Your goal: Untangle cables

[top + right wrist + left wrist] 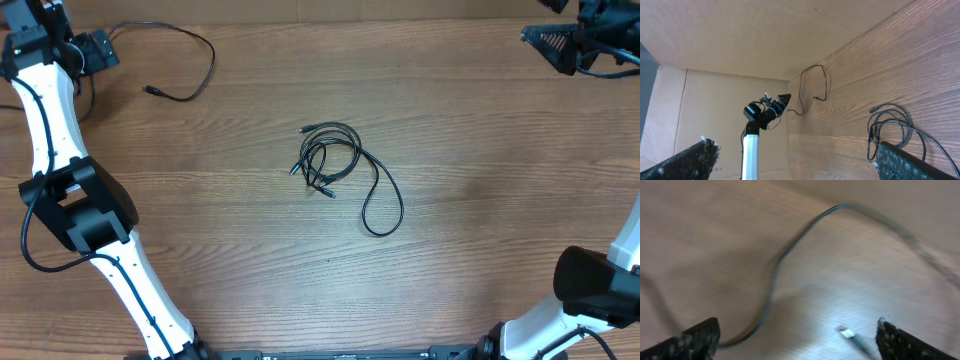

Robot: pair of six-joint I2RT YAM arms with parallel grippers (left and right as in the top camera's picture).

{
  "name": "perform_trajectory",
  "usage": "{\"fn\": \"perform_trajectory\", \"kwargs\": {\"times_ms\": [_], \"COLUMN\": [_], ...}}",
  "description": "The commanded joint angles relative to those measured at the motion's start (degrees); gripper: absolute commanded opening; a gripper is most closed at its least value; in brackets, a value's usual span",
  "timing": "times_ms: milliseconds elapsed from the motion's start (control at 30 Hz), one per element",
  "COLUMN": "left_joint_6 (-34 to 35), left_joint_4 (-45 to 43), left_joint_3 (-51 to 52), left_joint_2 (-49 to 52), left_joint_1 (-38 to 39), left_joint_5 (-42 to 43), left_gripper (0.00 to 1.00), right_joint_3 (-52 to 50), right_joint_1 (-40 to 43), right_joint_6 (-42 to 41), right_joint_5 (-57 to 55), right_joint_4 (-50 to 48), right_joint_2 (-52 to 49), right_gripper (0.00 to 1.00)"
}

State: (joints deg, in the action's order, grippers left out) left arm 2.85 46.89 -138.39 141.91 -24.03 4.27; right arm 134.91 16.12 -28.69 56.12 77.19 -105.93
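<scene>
2 grippers, left gripper [797, 332] and right gripper [795, 150], fingers wide apart on both. 1 loose cable [773, 278] lies below, between the left fingers; the tangled bundle [322, 160] sits well apart from both.

1. View is motion-blurred; fine detail is poor.
2. Left end effector [796, 327]: two dark fingers [697, 339] show in the bottom corners, spread wide, nothing clamped between them.
3. One thin dark cable [774, 275] lies on the wood-grain table [700, 240]. It arcs from top centre down to the finger at lower left; contact there cannot be told.
4. Its other run trails off blurred toward the right edge.
5. A small pale plug [846, 333] rests on the table near the finger at lower right, apart from it.
</scene>
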Motion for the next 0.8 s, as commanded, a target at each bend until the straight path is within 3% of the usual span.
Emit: {"fn": "perform_trajectory", "kwargs": {"times_ms": [0, 133, 267, 500, 633, 767], "left_joint_6": [1.07, 7.3, 7.85, -3.5, -3.76, -4.59], "left_joint_4": [3.52, 4.94, 3.39, -0.37, -1.9, -2.25], "left_joint_3": [0.02, 0.04, 0.04, 0.07, 0.07, 0.07], "left_joint_2": [0.76, 4.33, 8.09, 11.21, 12.09, 13.49], "left_joint_1": [-0.79, -2.67, -4.2, -4.5, -4.57, -4.55], "left_joint_5": [-10.6, -7.41, -0.61, -0.39, -1.77, -1.42], "left_gripper": [1.0, 0.96, 0.99, 0.98, 0.85, 0.78], "right_joint_3": [0.44, 0.44, 0.44, 0.42, 0.42, 0.42], "right_joint_1": [0.31, 0.31, 0.31, 0.31, 0.31, 0.31], "right_joint_6": [0.48, 0.5, 0.48, 0.48, 0.48, 0.5], "right_joint_5": [-0.2, -0.2, -0.2, -0.2, -0.2, -0.2], "right_joint_4": [-0.13, -0.13, -0.13, -0.13, -0.13, -0.13], "right_joint_2": [0.26, 0.26, 0.26, 0.26, 0.26, 0.26], "right_gripper": [1.0, 1.0, 1.0, 1.0, 1.0, 1.0]}}
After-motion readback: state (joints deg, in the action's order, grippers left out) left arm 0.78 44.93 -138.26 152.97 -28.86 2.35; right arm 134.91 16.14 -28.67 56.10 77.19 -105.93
